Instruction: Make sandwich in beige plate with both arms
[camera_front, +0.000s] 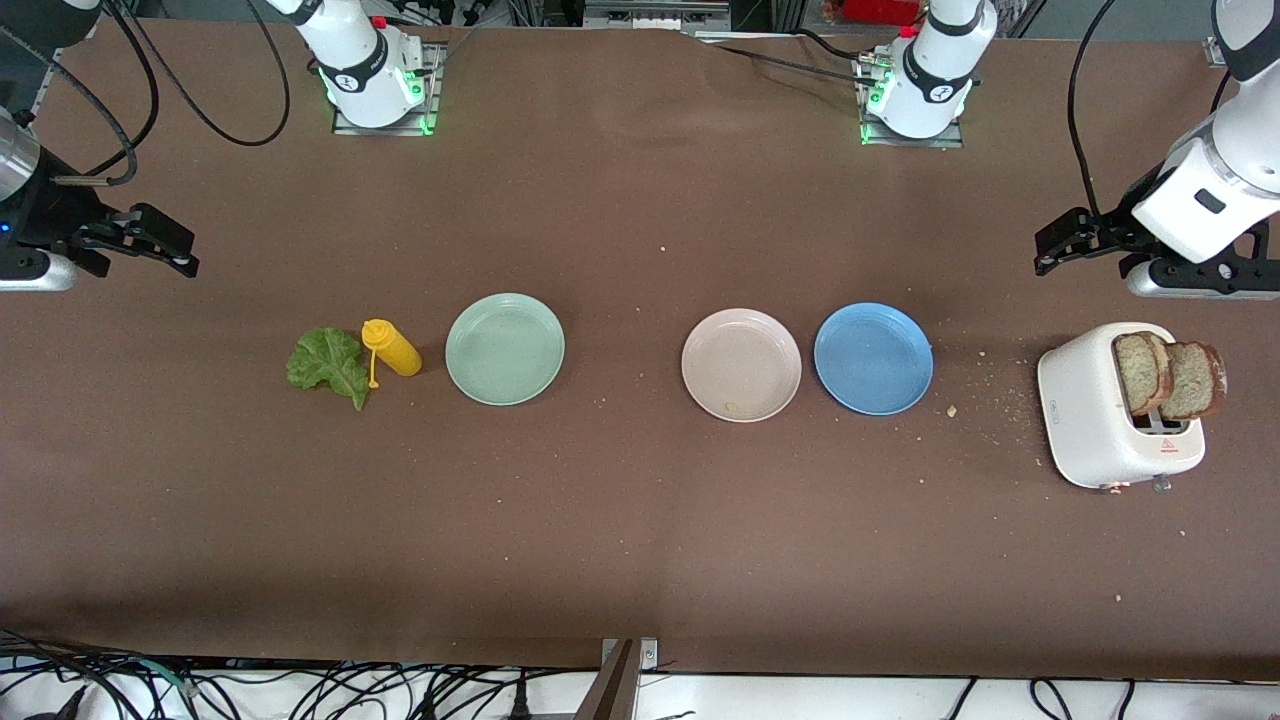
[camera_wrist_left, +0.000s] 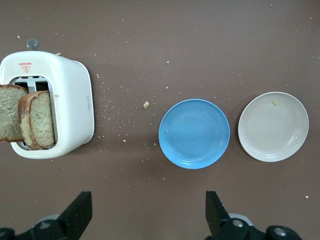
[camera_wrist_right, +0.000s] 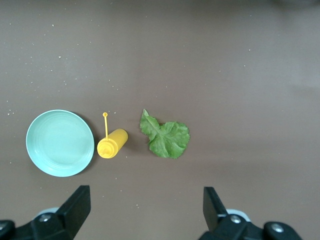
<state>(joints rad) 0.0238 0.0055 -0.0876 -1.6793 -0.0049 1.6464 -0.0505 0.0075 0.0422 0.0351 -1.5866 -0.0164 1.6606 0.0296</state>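
Jaws wide—bread (camera_front: 1170, 376) below left gripper (camera_front: 1062, 243).

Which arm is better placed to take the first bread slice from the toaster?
Left. The left gripper, open, hangs over the table by the toaster holding the bread. The right gripper waits at the other end, near the lettuce.

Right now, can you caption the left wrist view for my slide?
Open left gripper hovers above toaster holding two bread slices, blue plate and empty beige plate.
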